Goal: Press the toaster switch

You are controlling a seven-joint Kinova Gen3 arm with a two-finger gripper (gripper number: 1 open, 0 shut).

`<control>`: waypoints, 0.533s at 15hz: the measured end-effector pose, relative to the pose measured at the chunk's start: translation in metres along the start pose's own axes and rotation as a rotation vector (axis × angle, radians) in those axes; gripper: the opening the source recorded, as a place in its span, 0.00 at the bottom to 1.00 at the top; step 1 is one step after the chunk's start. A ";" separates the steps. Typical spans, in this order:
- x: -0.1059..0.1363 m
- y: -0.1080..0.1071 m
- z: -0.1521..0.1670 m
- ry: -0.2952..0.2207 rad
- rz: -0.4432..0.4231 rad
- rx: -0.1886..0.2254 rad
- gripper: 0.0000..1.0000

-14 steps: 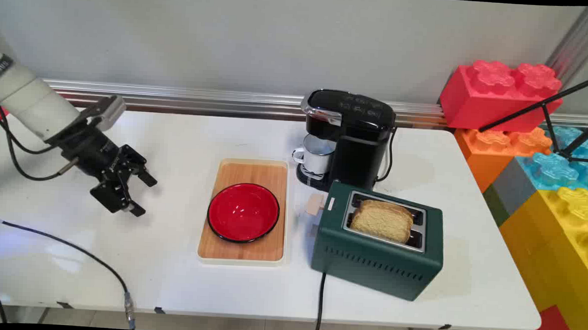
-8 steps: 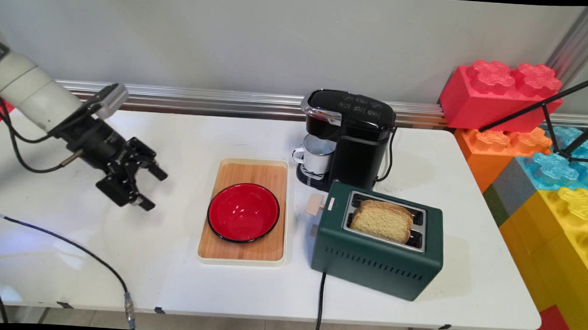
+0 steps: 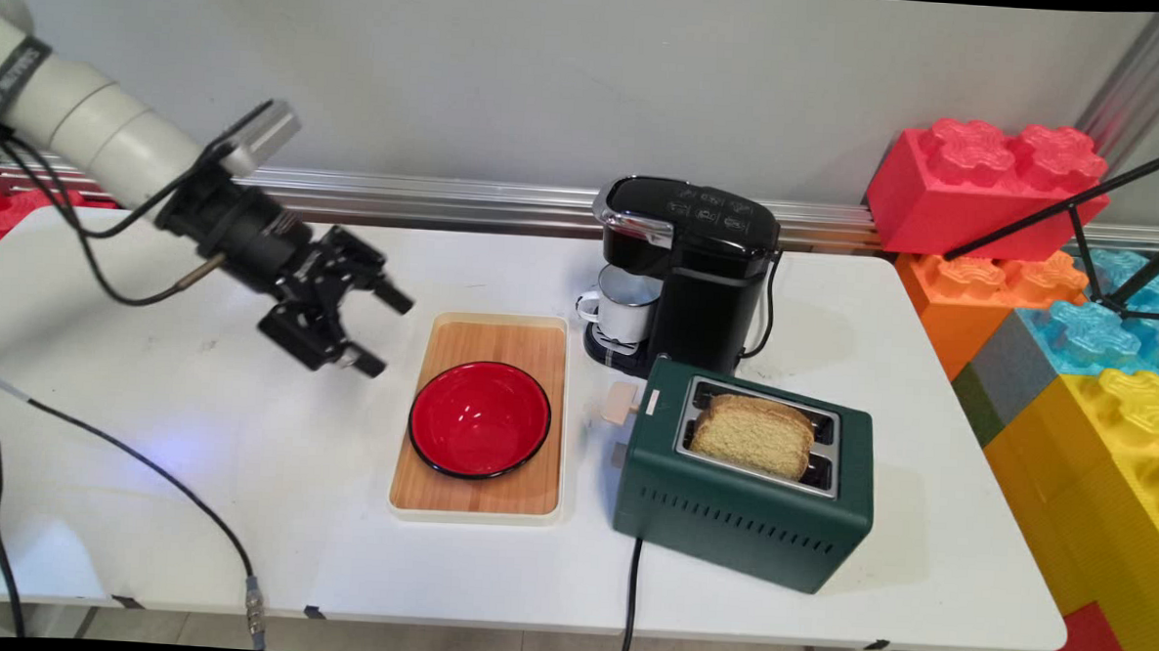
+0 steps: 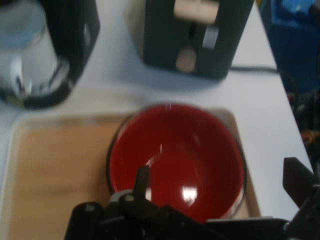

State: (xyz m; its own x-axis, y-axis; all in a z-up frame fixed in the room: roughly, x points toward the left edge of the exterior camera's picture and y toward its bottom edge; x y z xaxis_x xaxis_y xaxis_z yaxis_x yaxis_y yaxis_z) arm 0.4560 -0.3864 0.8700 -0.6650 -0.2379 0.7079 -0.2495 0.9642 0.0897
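Your gripper point(image 3: 377, 331) hangs in the air above the table point(image 3: 241, 467), with its two fingers point(image 3: 392, 299) spread apart and nothing between them. It is tilted and points down and away from the arm, toward the wooden tray point(image 3: 489, 336). It touches nothing.

The thing nearest to your gripper is the red bowl point(image 3: 480, 418) with the black rim. It sits on the wooden tray, just in front of the fingers and lower than them. In the hand view the red bowl point(image 4: 176, 159) fills the middle, right ahead of the gripper point(image 4: 215, 185), and the tray point(image 4: 55, 165) spreads under it.

Beyond the tray, farther from your hand, you see the black coffee machine point(image 3: 691, 272). A white mug point(image 3: 622, 304) stands inside it, under its spout. Next to the coffee machine, also beyond the bowl, stands the green toaster point(image 3: 744, 475). A slice of bread point(image 3: 753, 435) is in its top, and its beige lever point(image 3: 621, 403) is on the side that faces the tray. A black cord point(image 3: 629, 602) runs from the toaster over the near edge of the table.

In the main view, to the right of the toaster, past the right end of the table, there are large toy blocks point(image 3: 1033, 247) in red, orange, blue and yellow.
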 end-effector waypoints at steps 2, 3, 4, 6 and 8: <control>0.018 -0.002 0.006 0.044 0.046 -0.006 1.00; 0.025 -0.003 0.009 0.061 0.068 -0.010 1.00; 0.029 -0.003 0.010 0.070 0.082 -0.014 1.00; 0.042 -0.004 0.016 0.096 0.129 -0.028 1.00; 0.051 -0.005 0.021 0.112 0.171 -0.044 1.00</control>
State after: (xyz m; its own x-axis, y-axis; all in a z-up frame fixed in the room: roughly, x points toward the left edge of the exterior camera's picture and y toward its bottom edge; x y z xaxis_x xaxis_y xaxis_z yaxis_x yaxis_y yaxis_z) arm 0.4086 -0.4059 0.8913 -0.6120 -0.0582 0.7887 -0.1067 0.9942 -0.0094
